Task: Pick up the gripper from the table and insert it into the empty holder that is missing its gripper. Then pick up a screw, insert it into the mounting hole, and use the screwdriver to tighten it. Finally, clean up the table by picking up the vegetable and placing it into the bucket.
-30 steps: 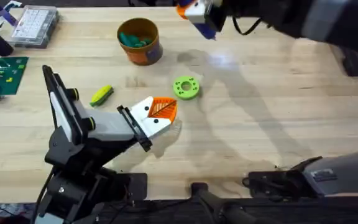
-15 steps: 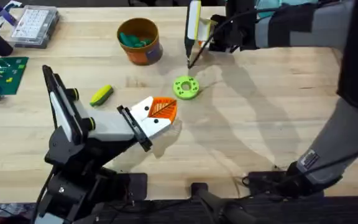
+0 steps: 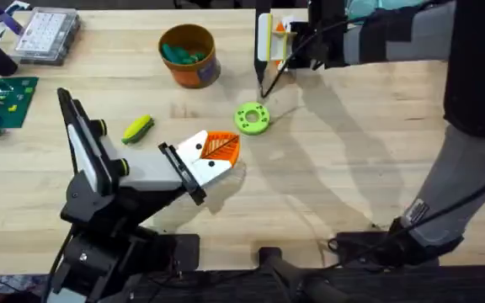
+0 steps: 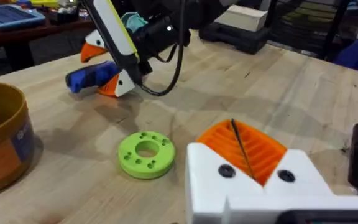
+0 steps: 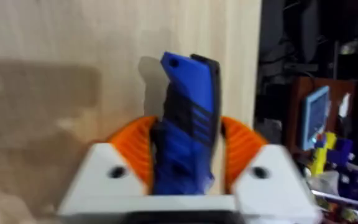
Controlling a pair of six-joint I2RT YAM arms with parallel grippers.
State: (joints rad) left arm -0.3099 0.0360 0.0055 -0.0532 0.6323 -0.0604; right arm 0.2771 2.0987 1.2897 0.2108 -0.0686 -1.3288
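Observation:
My right gripper (image 3: 274,38) hangs above the far middle of the table, shut on the screwdriver (image 5: 188,124). Its blue handle sits between the orange pads, and points away toward the far edge. The holder (image 3: 99,164) is the black-and-white jointed left arm. At its black clamp bar sits the white-and-orange gripper (image 3: 213,153), pads together. Two dark screw heads (image 4: 225,171) show in its white block. The yellow-green vegetable (image 3: 138,128) lies left of it. The orange-brown bucket (image 3: 189,55) stands at the back.
A clear parts box (image 3: 47,35) and a green board (image 3: 2,101) lie at the far left. The bucket holds teal pieces. The right arm's sleeve and cables cross the back right. Bare wood lies across the middle and right.
The right arm has swung in from the far edge and turned the screwdriver away from the green disc, then nearly stopped. The left arm has not moved.

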